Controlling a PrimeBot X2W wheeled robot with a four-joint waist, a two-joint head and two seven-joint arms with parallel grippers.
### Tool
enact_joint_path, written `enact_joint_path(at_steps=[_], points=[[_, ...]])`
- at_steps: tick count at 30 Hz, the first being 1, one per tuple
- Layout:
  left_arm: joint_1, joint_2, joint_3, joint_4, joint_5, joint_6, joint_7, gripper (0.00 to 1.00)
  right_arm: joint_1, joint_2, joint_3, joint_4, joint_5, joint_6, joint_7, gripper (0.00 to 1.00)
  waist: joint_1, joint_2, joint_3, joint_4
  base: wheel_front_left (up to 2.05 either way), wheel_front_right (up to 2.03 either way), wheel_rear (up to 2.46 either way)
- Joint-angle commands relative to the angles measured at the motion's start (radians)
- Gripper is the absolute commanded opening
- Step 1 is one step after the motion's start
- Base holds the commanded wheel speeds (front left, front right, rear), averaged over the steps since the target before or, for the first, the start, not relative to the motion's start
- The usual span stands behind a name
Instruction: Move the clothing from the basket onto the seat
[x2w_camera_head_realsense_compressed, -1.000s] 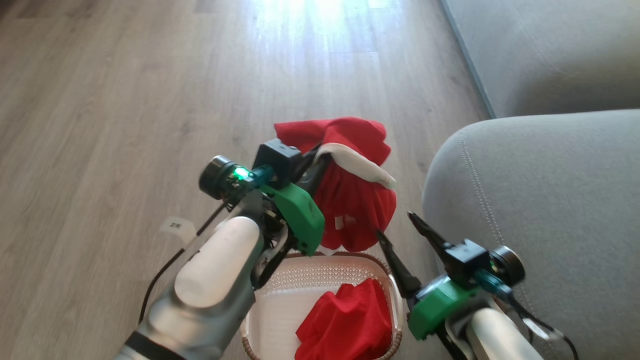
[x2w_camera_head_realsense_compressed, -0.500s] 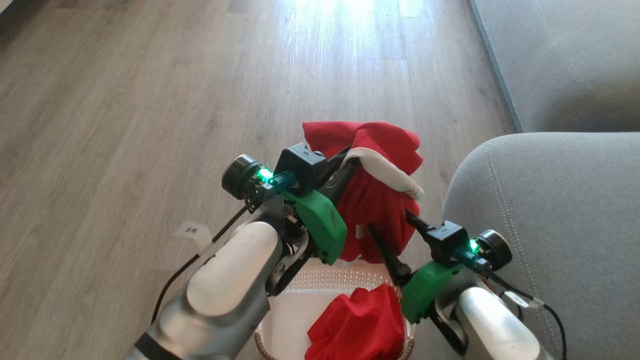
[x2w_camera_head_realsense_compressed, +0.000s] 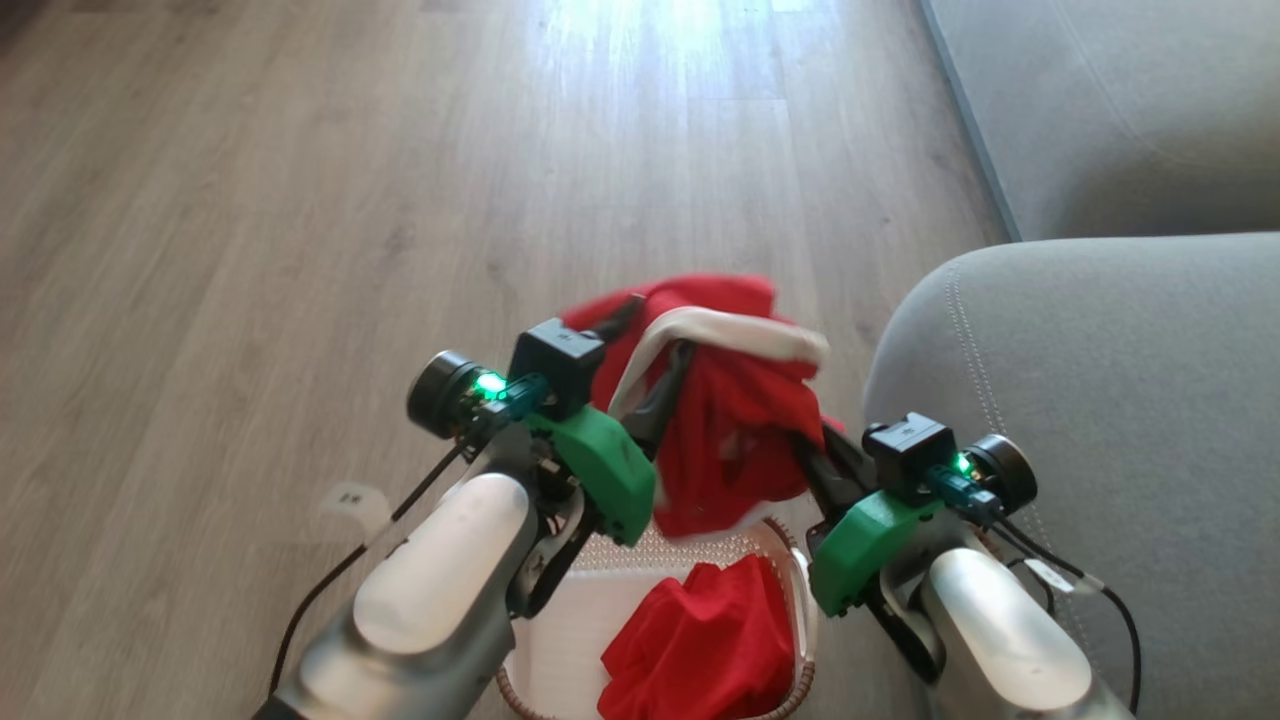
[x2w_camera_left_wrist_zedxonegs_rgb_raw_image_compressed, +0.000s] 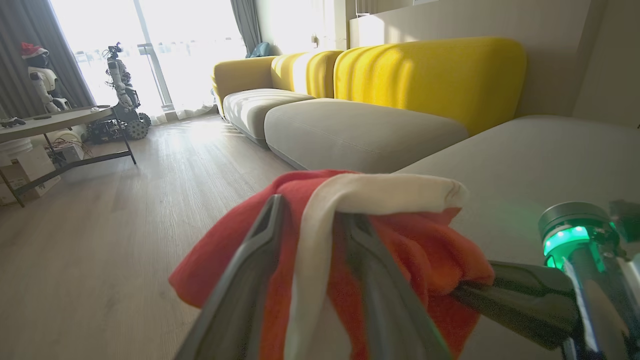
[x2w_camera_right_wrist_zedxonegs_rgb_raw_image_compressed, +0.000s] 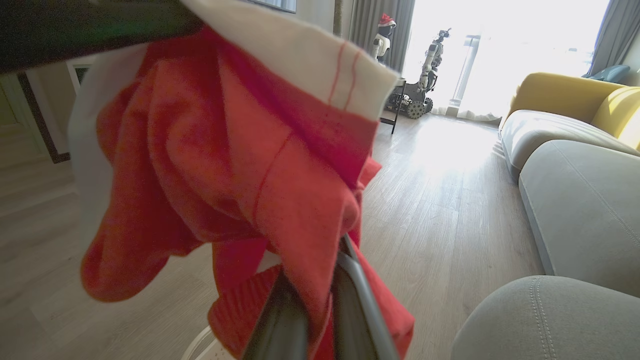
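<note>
1. Head view: the bright red fabric garment with a white band (x2w_camera_head_realsense_compressed: 740, 440) hangs above the small cream perforated plastic basket (x2w_camera_head_realsense_compressed: 797, 590). The band is uppermost and the long axis runs down toward the basket. A crumpled second red garment (x2w_camera_head_realsense_compressed: 700, 640) lies inside. The large grey upholstered seat cushion (x2w_camera_head_realsense_compressed: 1100, 400) is just to the right.
2. Left wrist view: the left gripper (x2w_camera_left_wrist_zedxonegs_rgb_raw_image_compressed: 312, 210) has its fingers parted. The band passes between them and red fabric lies behind both.
3. Right wrist view: the right gripper (x2w_camera_right_wrist_zedxonegs_rgb_raw_image_compressed: 317, 280) has its fingers nearly closed, pinching the hanging garment's lower folds.
</note>
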Motion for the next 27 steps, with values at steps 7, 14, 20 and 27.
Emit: enact_joint_path(at_steps=[7,14,20,27], points=[[0.008,0.023,0.058,0.022,-0.018,0.032,-0.084,1.00,-0.039,0.005,-0.055,-0.061,-0.031,0.000,-0.007,0.00,0.0001,0.0000,0.014,-0.058,0.00,0.00,0.00],[0.063,0.016,0.044,0.057,-0.031,0.039,-0.136,1.00,-0.026,0.005,-0.170,-0.089,-0.108,0.000,-0.007,0.00,0.0001,0.0000,0.025,-0.120,0.00,0.00,0.00],[0.100,0.008,0.022,0.076,-0.038,0.038,-0.175,1.00,0.003,-0.002,-0.269,-0.142,-0.188,0.000,-0.007,0.00,0.0001,0.0000,0.037,-0.196,0.00,0.00,0.00],[0.118,-0.002,-0.001,0.085,-0.048,0.043,-0.234,1.00,0.013,-0.036,-0.324,-0.200,-0.217,0.000,-0.007,0.00,0.0001,0.0000,0.058,-0.323,0.00,0.00,0.00]])
